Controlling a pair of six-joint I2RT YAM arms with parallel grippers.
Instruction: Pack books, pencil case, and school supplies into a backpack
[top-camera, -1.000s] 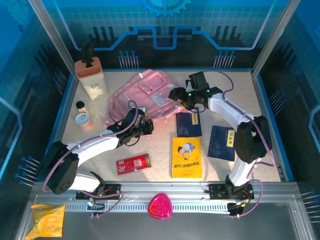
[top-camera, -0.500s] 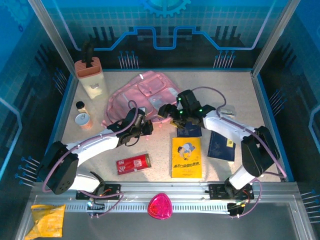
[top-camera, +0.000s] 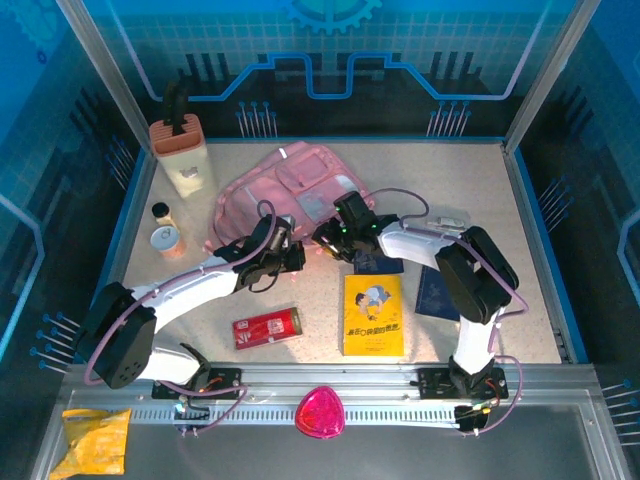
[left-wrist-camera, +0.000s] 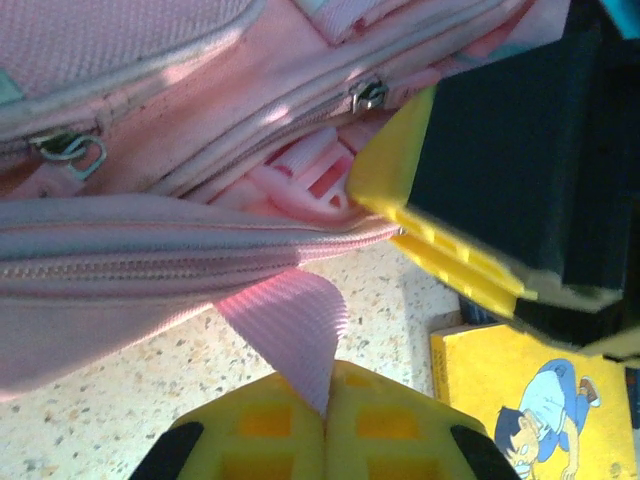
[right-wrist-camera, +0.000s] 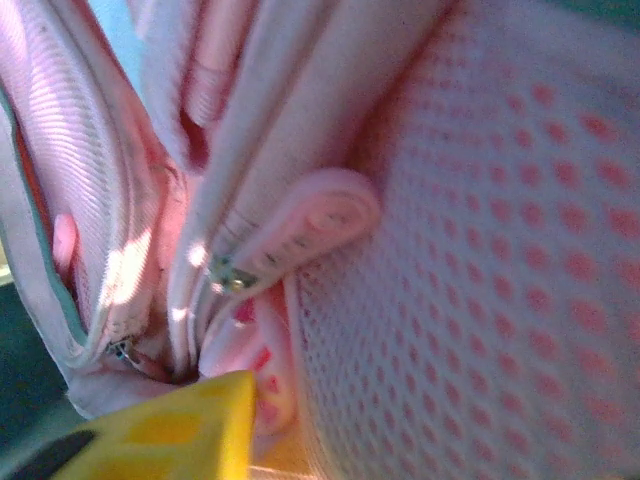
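Note:
The pink backpack (top-camera: 285, 190) lies at the back of the table. My left gripper (top-camera: 291, 256) is at its near edge, shut on a pink strap (left-wrist-camera: 290, 320). My right gripper (top-camera: 322, 236) presses into the same edge just right of it. One of its yellow fingers (right-wrist-camera: 170, 435) lies against a pink buckle and mesh fabric (right-wrist-camera: 480, 250), which hides the other finger. The yellow book (top-camera: 373, 315) lies in front, with a navy book (top-camera: 378, 264) under the right arm and another (top-camera: 440, 292) to the right. The red pencil case (top-camera: 267, 327) lies front left. A small pale supply item (top-camera: 450, 215) lies just behind the right arm.
A tall beige box with a black top (top-camera: 180, 150) stands back left, with two small jars (top-camera: 165, 238) in front of it. A pink object (top-camera: 320, 412) and a yellow bag (top-camera: 95, 440) lie on the near rail, off the table.
My right arm swung left and forward, from the backpack's right side to its near edge beside the left gripper, and its jaws narrowed. The left gripper kept hold of the strap.

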